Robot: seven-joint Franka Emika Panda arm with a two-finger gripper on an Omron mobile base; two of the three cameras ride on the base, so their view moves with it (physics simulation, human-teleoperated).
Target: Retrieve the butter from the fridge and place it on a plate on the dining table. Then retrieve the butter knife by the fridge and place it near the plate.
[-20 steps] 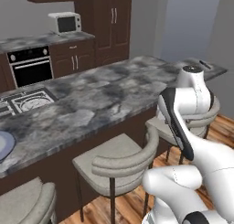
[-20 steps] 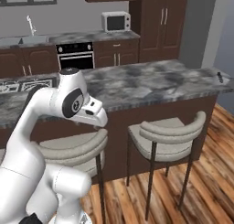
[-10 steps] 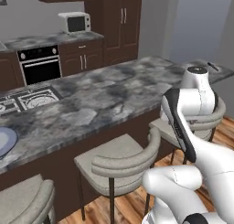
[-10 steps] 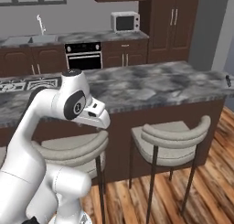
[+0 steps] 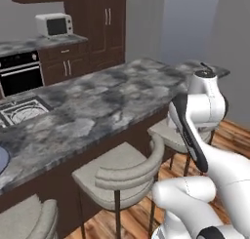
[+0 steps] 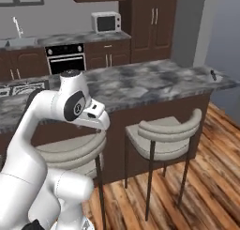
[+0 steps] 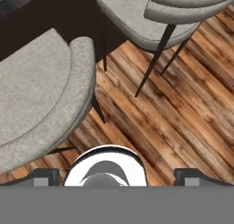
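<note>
The dining table (image 5: pixel 97 106) with its dark marbled top runs across both base views (image 6: pixel 154 81). At the left edge of the left base view a sliver of the pale blue-grey plate (image 5: pixel 2 161) lies on it. The butter knife (image 6: pixel 213 75), small and dark, lies at the table's far right end, also visible (image 5: pixel 207 66) just above my arm's elbow. My gripper (image 7: pixel 119 177) hangs folded low in front of the table, pointing down at the stools and floor; its fingertips (image 7: pixel 45 176) stand wide apart with nothing between them. The butter is out of view.
Grey cushioned stools (image 5: pixel 122 172) (image 6: pixel 164 130) (image 7: pixel 41 104) stand along the table's near side on a wood floor (image 7: pixel 173 113). A cooktop is set into the table top at its left; behind are an oven (image 6: pixel 65 60), microwave (image 6: pixel 107 21) and dark-brown tall cabinets (image 6: pixel 154 22). A light-grey surface (image 5: pixel 195 23) rises beyond the table's end.
The whole scene has slid left in both base views, so the camera has turned to the right. The arm keeps its folded pose.
</note>
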